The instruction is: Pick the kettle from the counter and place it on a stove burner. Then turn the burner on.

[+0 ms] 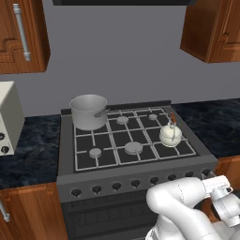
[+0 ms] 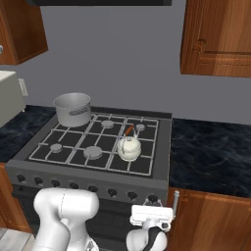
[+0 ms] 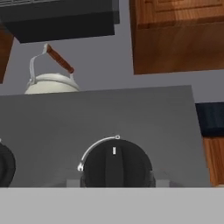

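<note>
Sitting on the stove top (image 1: 84,161) is the kettle (image 1: 170,135), parked over the front right part of the grate, with its wire handle (image 1: 173,123) arching up and the reddish-brown piece tilting toward the back. From the right base camera the kettle (image 2: 129,148) is resting right of the larger round burner (image 2: 92,152) and in front of a small grey burner cap (image 2: 140,127). A big steel pot (image 1: 88,111) is standing on the back left corner of the stove, well apart from the kettle.

The arm is reaching low in front of the stove, its white wrist (image 2: 151,215) hanging just below the row of dark knobs (image 1: 136,183) on the front panel, near the right end. The hand camera is looking straight at one black knob (image 3: 116,165) (its white mark is pointing up, with a thin arc line curving around its upper left), and the kettle (image 3: 51,83) is showing above the panel's edge. The gripper (image 2: 153,202) is sitting right at that knob, but I cannot tell whether its fingers are apart or closed.

The dark marbled counter (image 1: 220,124) is stretching away on both sides of the stove, with wooden cabinets (image 2: 215,37) hanging above.
</note>
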